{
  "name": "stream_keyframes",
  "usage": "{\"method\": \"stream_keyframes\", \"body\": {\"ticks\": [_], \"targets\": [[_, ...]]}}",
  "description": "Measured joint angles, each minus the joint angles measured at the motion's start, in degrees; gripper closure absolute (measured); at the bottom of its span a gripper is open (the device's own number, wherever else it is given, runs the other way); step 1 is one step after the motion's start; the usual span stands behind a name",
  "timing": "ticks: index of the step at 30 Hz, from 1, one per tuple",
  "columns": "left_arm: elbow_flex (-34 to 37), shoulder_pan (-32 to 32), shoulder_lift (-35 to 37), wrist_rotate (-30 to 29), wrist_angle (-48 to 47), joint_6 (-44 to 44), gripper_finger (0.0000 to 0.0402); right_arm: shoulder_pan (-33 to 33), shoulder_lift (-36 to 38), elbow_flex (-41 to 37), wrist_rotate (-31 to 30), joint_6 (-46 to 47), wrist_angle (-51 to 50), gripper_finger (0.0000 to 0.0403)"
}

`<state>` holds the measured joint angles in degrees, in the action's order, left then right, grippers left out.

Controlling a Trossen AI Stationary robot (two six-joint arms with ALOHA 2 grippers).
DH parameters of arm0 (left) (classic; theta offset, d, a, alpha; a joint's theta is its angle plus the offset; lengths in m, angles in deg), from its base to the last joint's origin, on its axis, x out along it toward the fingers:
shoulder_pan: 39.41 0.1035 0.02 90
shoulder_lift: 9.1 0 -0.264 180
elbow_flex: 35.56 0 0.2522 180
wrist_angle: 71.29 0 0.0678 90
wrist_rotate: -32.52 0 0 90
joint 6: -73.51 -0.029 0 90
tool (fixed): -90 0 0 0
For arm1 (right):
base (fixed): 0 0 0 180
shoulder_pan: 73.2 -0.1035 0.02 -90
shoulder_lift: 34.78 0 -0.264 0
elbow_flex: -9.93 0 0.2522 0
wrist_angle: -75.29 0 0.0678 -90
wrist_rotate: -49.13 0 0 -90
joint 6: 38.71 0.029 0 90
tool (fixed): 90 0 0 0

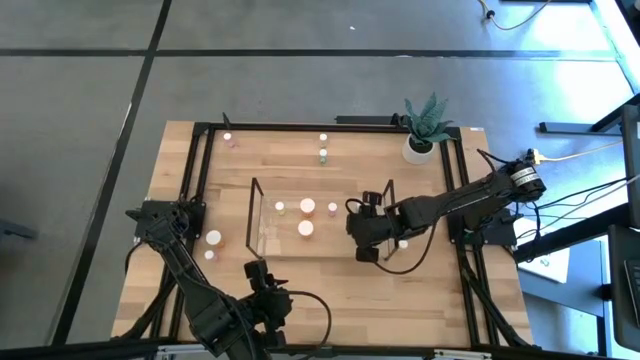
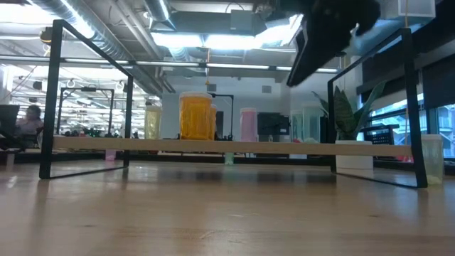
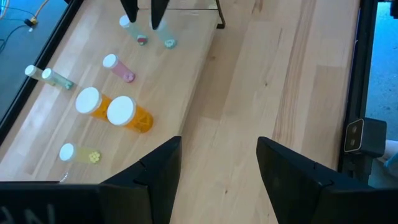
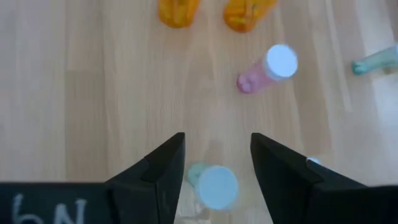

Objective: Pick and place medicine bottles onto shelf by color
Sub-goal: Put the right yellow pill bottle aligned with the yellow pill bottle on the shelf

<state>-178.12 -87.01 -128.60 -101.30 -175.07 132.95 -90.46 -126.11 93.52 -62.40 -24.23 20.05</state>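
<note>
Two orange bottles [image 3: 115, 112] wear white caps on the pale, wood-grained shelf [image 3: 261, 74]. A pink bottle [image 4: 267, 70] and a pale green bottle [image 4: 211, 185] also have white caps.

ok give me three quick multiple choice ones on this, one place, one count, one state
1. The right claw hangs over:
A. the right end of the shelf
B. the plant pot
C. the table's left edge

2. Big orange bottles on the shelf:
A. one
B. two
C. four

3. The left claw is:
A. shut on a pink bottle
B. open and empty
C. shut on an orange bottle

Answers:
1 A, the high view shows it above the shelf's right end.
2 B, two white-capped orange bodies stand side by side there.
3 B, the left wrist view shows only bare wood between its spread fingers.
</note>
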Motion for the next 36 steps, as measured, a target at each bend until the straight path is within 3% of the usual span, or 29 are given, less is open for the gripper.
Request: {"method": "stream_keyframes", "body": {"ticks": [4, 12, 17, 30, 36], "targets": [[0.0, 0.0, 0.0, 1.6, 0.0, 0.0, 0.02, -1.8, 0.0, 4.8, -0.5, -0.3, -4.8, 0.0218], [0.0, -0.1, 0.4, 3.3, 0.0, 0.0, 0.02, -8.5, 0.0, 15.2, -9.4, 0.6, -15.5, 0.0218], [0.0, -0.6, 1.6, 2.8, 0.0, -0.1, 0.02, -12.4, 0.0, 19.6, -10.3, 3.5, -21.7, 0.0218], [0.0, -0.9, 2.0, 2.9, 0.0, -0.1, 0.02, -19.9, 6.1, 20.4, -10.3, 17.2, -34.0, 0.0218], [0.0, -0.9, 2.0, 2.9, 0.0, -0.1, 0.02, -24.1, 9.9, 18.4, -6.2, 23.0, -39.6, 0.0218]]}}
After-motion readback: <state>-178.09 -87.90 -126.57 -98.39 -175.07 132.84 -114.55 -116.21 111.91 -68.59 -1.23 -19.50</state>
